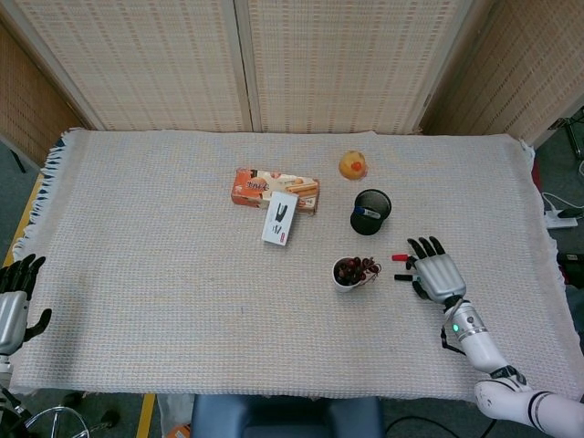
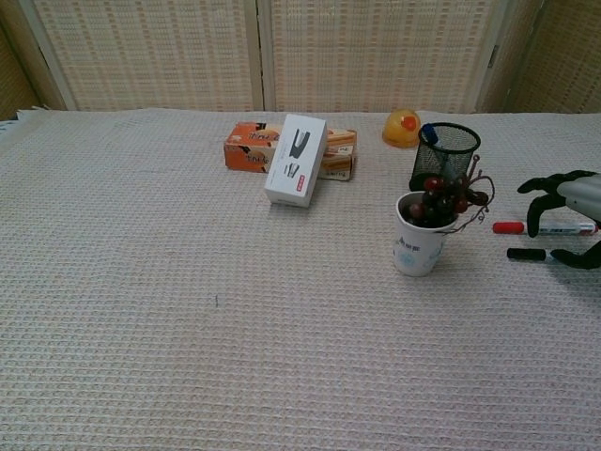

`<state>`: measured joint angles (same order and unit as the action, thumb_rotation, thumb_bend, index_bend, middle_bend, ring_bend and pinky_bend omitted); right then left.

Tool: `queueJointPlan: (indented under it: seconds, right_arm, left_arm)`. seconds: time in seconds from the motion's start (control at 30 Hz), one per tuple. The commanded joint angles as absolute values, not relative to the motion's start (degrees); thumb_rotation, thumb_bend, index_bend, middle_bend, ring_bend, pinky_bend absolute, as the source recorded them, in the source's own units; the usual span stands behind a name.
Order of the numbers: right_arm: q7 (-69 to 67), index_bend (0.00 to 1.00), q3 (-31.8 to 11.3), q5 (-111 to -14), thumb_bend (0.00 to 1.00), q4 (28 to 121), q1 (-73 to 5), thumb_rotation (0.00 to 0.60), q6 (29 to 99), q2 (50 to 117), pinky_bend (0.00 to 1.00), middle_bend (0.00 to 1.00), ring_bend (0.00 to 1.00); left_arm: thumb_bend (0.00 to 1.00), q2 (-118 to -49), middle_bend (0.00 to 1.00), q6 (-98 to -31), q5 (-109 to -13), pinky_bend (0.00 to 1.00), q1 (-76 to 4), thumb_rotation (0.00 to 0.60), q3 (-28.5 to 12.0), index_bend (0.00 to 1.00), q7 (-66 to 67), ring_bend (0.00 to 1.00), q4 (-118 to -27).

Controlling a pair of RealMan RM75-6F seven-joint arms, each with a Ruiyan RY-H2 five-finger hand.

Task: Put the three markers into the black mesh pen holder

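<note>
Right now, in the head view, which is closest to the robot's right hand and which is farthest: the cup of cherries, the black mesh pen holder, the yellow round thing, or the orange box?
From the right hand:
1. White cup of cherries, just to its left.
2. Black mesh pen holder, further back.
3. Yellow round thing, behind the holder.
4. Orange box, far left.

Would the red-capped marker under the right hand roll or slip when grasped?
Probably. The red-capped marker looks round and slim, lying flat on the woven cloth, so it may roll if nudged sideways. The right hand hovers over it; a pinch could slip.
</note>
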<state>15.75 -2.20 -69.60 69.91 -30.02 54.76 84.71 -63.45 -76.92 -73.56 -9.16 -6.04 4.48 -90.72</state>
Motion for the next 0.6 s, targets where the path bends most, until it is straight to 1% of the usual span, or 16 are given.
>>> queueJointPlan:
  seconds: [0.03,0.37,0.6]
  right_arm:
    - [16.5,0.42,-2.5,-68.9,0.34,68.9,-30.3,0.600,53.8,85.6,0.00,0.06,0.03]
    - [18.2,0.43,-2.8,-68.0,0.34,67.8,-30.1,0.600,53.0,86.6,0.00,0.06,0.03]
    - [18.8,0.56,-3.1,-67.6,0.35,67.3,-30.1,0.600,52.3,86.8,0.00,0.06,0.04]
  left_arm:
    - [0.32,-63.5,0.00,-76.8,-73.5,0.03,-9.2,0.600,-6.0,0.00,4.4,0.00,-90.6]
    - [0.32,-63.6,0.00,-76.7,-73.5,0.03,-9.3,0.600,-6.0,0.00,4.5,0.00,-90.5]
    - [0.32,-63.7,0.00,-76.6,-73.4,0.03,-9.3,0.600,-6.0,0.00,4.5,0.00,-90.4]
